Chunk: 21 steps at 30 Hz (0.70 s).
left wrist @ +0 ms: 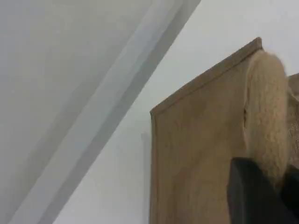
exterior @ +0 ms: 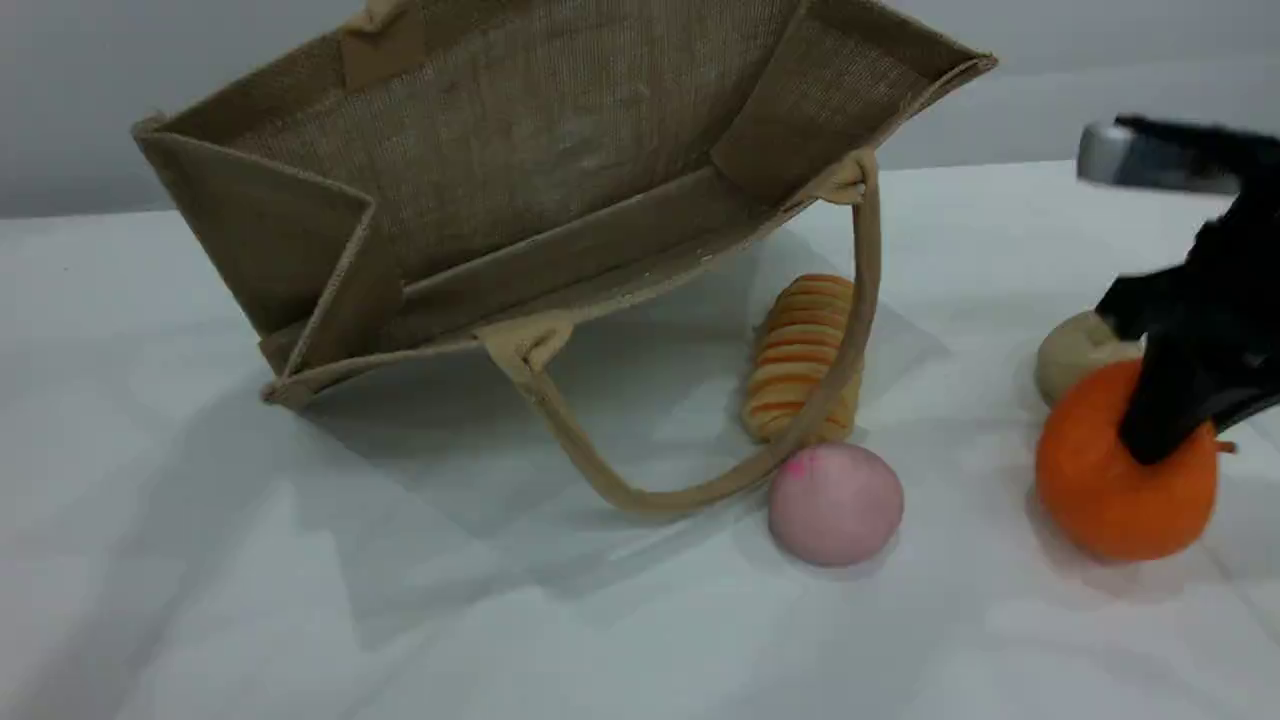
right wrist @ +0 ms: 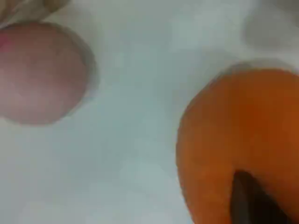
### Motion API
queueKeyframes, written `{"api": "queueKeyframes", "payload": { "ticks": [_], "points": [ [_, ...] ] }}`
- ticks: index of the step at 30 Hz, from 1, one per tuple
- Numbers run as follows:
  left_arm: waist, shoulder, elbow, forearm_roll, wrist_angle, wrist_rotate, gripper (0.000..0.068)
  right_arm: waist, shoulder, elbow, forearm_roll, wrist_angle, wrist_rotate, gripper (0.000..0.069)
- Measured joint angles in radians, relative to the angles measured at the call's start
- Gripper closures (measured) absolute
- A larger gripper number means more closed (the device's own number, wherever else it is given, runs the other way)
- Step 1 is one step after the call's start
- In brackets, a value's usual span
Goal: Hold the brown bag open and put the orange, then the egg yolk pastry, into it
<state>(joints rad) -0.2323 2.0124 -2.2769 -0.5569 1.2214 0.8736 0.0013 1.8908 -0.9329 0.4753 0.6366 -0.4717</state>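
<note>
The brown bag [exterior: 520, 150] stands tilted with its mouth facing the camera, its upper side lifted from above the scene view's top edge. In the left wrist view, my left gripper [left wrist: 261, 196] is shut on the bag's fuzzy upper handle [left wrist: 266, 112], beside the bag's side [left wrist: 196, 154]. The orange [exterior: 1110, 490] is just off the table at the right. My right gripper [exterior: 1165, 430] is shut on it from above, and a dark fingertip [right wrist: 252, 200] presses on its skin [right wrist: 233, 130]. The egg yolk pastry [exterior: 1072, 355] sits just behind the orange, partly hidden by the gripper.
A pink round bun [exterior: 835, 503] [right wrist: 39, 72] lies left of the orange. A long orange-striped bread roll [exterior: 800, 350] lies behind it. The bag's lower handle loop [exterior: 860, 330] drapes over the roll and touches the bun.
</note>
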Motion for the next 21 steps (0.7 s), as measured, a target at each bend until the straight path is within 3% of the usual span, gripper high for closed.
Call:
{"api": "queueKeyframes", "payload": {
  "ticks": [13,21],
  "points": [
    [0.0,0.0,0.0,0.007,0.0,-0.022,0.0589,0.015,-0.388,0.029,-0.009,0.129,0.052,0.0668],
    [0.0,0.0,0.0,0.011,0.0,-0.022,0.0589,0.212,-0.6,0.029,-0.003,0.016,0.06,0.067]
  ]
}}
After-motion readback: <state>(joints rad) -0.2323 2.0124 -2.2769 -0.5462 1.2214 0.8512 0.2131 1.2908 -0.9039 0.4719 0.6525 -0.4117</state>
